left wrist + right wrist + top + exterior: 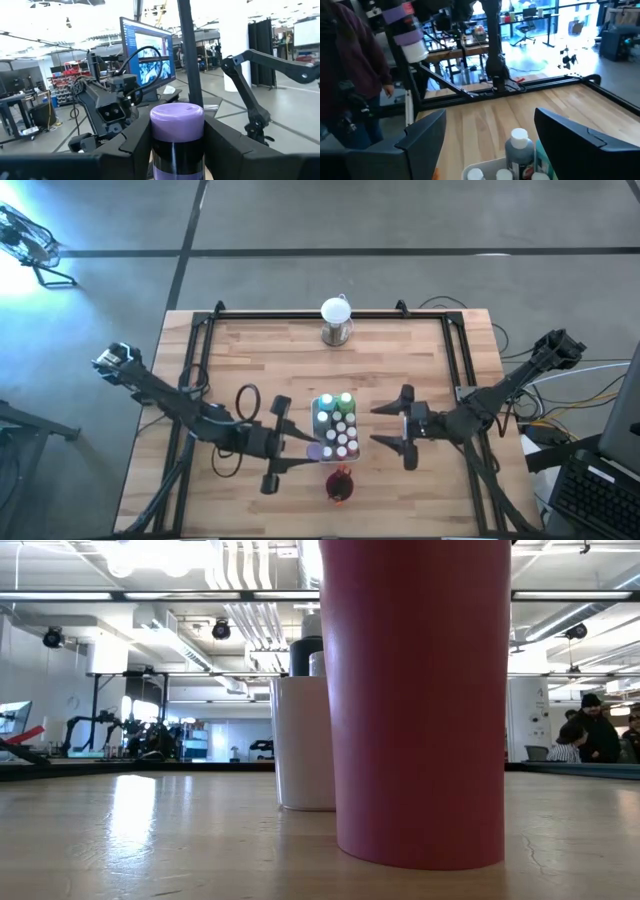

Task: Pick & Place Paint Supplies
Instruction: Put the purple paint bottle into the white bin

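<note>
A purple bottle (177, 137) is being held between the fingers (134, 145) of the left gripper (297, 448), lifted just beside the tray (318, 420), on the tray's left, and near the cup (340, 483). In the left wrist view the bottle is being clamped around its dark body, with the flat purple end facing the camera; in the right wrist view its white cap (414, 51) is seen pointing downward, so it is apparently being carried tilted or upside down.

A slip is being risked: the bottle is a smooth, round plastic cylinder, and a hold on such a curved wall could let it rotate or slide out, more so if it is being swung quickly. A knock is also being risked, because the tray is already being crowded with white-capped bottles (342, 435) standing close together; a bottle lowered off-centre could topple its neighbours. The tall, smooth red cup is standing close by and could be tipped by a passing finger.

The right gripper (403, 427) is being held spread wide, empty, just right of the tray, and a dark bottle (519, 150) is showing between its fingers; a collision could be caused if both arms are brought to the tray together.

The tray is white, rectangular and hard-walled. The table (260, 350) is of pale, glossy wood planks. A white globe (336, 311) on a metal base is standing well apart at the far edge.
</note>
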Controlling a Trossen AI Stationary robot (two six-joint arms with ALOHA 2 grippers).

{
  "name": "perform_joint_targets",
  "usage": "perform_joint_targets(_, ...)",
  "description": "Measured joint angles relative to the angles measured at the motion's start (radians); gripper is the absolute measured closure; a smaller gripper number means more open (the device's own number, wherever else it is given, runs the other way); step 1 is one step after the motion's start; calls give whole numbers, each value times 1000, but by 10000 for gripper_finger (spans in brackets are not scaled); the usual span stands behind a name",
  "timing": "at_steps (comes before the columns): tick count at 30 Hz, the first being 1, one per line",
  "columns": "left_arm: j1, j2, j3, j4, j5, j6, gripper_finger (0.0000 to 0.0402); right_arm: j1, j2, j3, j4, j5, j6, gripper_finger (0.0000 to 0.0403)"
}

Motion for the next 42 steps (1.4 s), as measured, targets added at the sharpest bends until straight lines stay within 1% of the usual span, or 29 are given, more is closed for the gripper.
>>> perform_joint_targets(4, 17, 0, 0, 10, 0, -28, 243, 0, 9, 0, 52, -21, -14, 101)
perform_joint_targets(10, 42, 0, 0, 20, 1, -69, 243, 0, 102, 9, 286, -104, -189, 113)
perform_joint_targets(13, 45, 0, 0, 29, 1, -71, 243, 0, 165, 61, 290, -106, -238, 115)
perform_joint_targets(15, 45, 0, 0, 35, 2, -71, 243, 0, 200, 104, 288, -88, -248, 112)
perform_joint_targets(20, 45, 0, 1, 34, 4, -76, 243, 0, 296, 229, 285, -79, -300, 90)
perform_joint_targets(23, 45, 0, 1, 33, 9, -79, 243, 0, 346, 307, 243, -4, -362, 75)
perform_joint_targets(25, 45, 0, 1, 32, 24, -81, 243, 0, 374, 357, 188, 66, -354, 65)
perform_joint_targets(29, 45, 0, 1, 28, 25, -82, 243, -2, 435, 467, 86, 133, -314, 49)
perform_joint_targets(34, 45, 0, 1, 24, 26, -82, 243, 0, 500, 576, 26, 126, -311, 44)
perform_joint_targets(38, 45, 0, 1, 22, 26, -82, 243, -1, 533, 642, -55, 96, -277, 58)
perform_joint_targets(42, 45, 0, 1, 22, 26, -82, 243, -7, 553, 667, -69, 84, -268, 74)
